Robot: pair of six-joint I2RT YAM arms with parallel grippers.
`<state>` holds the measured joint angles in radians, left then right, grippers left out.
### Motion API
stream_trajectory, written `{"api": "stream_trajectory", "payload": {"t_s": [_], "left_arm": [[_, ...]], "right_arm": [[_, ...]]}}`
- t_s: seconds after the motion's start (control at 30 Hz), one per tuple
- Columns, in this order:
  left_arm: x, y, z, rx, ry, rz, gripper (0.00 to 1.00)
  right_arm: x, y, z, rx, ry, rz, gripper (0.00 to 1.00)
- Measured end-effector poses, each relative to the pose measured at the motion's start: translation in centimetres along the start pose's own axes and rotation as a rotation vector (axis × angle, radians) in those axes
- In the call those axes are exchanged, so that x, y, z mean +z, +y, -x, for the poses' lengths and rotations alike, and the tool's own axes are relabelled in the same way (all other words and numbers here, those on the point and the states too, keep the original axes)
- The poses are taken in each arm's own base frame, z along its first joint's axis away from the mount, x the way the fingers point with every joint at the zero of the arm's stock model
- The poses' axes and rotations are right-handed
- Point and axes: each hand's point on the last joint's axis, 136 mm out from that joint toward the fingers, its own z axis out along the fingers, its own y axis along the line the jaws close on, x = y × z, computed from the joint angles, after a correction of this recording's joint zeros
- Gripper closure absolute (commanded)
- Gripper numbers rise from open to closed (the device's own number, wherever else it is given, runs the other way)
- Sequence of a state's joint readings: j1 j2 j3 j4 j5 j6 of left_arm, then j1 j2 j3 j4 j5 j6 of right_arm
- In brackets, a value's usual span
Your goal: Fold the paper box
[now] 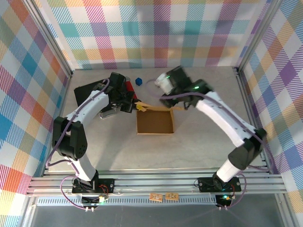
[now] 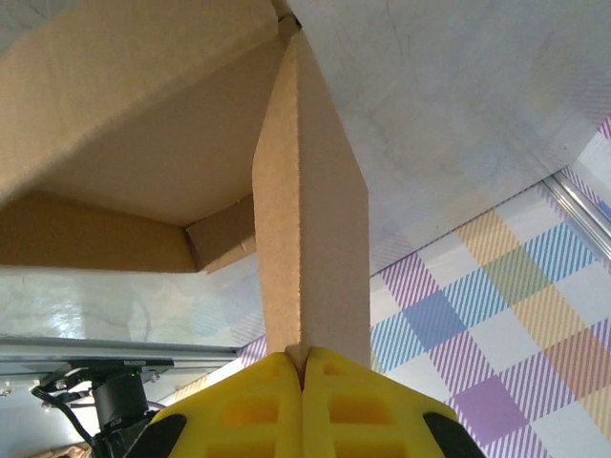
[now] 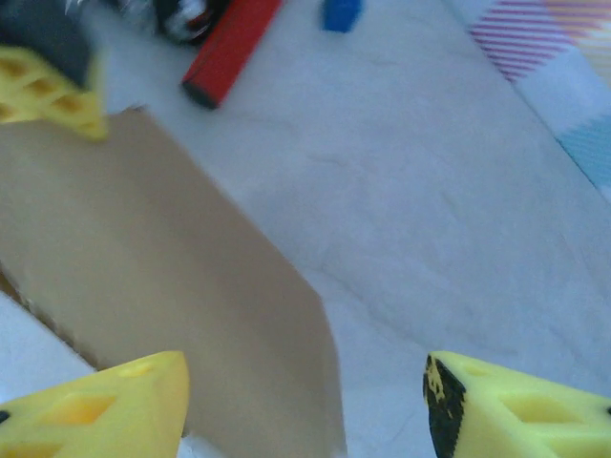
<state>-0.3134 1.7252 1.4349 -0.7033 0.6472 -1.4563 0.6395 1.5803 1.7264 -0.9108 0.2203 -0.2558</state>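
Observation:
The paper box (image 1: pixel 155 122) is a shallow brown cardboard tray, open on top, lying mid-table. My left gripper (image 1: pixel 134 106) is at its far-left corner. In the left wrist view that gripper (image 2: pixel 304 358) is shut on a narrow upright flap (image 2: pixel 310 239) of the box. My right gripper (image 1: pixel 174 105) hovers by the box's far-right edge. In the right wrist view it (image 3: pixel 305 405) stands open over a brown panel (image 3: pixel 172 286), with nothing pinched between its fingers. The left gripper's yellow finger (image 3: pixel 48 91) shows at that panel's far corner.
A black flat case (image 1: pixel 87 90) lies at the back left under the left arm. Beside it are a red bar (image 1: pixel 129 85) (image 3: pixel 229 48) and a small blue block (image 1: pixel 138 81) (image 3: pixel 341 13). Metal rails border the table.

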Motion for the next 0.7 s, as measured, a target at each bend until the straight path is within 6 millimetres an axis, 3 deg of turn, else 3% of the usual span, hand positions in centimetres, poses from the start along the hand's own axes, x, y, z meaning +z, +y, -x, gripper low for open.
{"api": "stream_trajectory", "payload": {"t_s": [0.1,0.17,0.3,0.43,0.5,0.7], "left_arm": [[0.1,0.5,0.4,-0.003,0.005,0.008,1.0],[0.1,0.6,0.5,-0.001,0.012,0.011,1.0],[0.1,0.5,0.4,0.015,0.022,0.005,1.0],[0.1,0.4,0.1,0.022,0.037,0.002,1.0],[0.1,0.3,0.0,0.025,0.041,-0.002,1.0],[0.1,0.4,0.0,0.032,0.045,-0.012,1.0]], "right_arm": [[-2.4,-5.5,-0.8,0.304,-0.053,-0.025,0.33],[-2.6,-8.3,-2.1,0.502,-0.047,-0.024,0.34],[1.2,-11.0,-6.1,0.925,0.075,0.104,0.44],[6.4,-10.5,-10.0,1.253,0.28,0.273,0.45],[8.1,-9.4,-11.0,1.338,0.358,0.336,0.46],[8.6,-5.9,-10.6,1.464,0.452,0.5,0.48]]}}
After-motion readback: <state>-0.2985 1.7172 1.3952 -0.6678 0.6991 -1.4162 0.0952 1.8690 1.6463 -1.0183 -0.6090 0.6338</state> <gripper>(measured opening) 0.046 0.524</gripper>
